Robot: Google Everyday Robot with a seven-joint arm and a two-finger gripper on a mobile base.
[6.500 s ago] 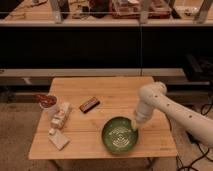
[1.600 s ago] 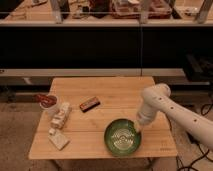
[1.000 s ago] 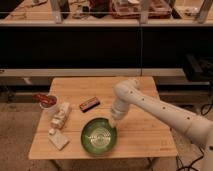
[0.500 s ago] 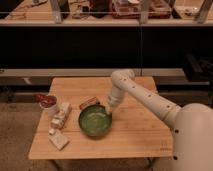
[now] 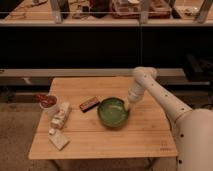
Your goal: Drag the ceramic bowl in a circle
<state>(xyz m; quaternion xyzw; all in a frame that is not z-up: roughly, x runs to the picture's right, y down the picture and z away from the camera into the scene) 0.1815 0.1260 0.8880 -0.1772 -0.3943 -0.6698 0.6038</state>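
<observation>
The ceramic bowl (image 5: 113,112), wide, round and glossy green, sits upright near the middle of the wooden table (image 5: 145,142). My white arm comes in from the right and bends down to the bowl's right rim. The gripper (image 5: 128,106) is at that rim, touching or hooked on it. Its tip is hidden against the bowl's edge.
A brown bar (image 5: 89,103) lies just left of the bowl. Further left stand a small white cup with red contents (image 5: 47,102), a pale packet (image 5: 61,116) and a white piece (image 5: 59,141). Dark shelving runs behind the table.
The bowl has been dragged from the table's front right, leftwards and back, then right again to the middle. The arm swung with it and now reaches in from the right.
</observation>
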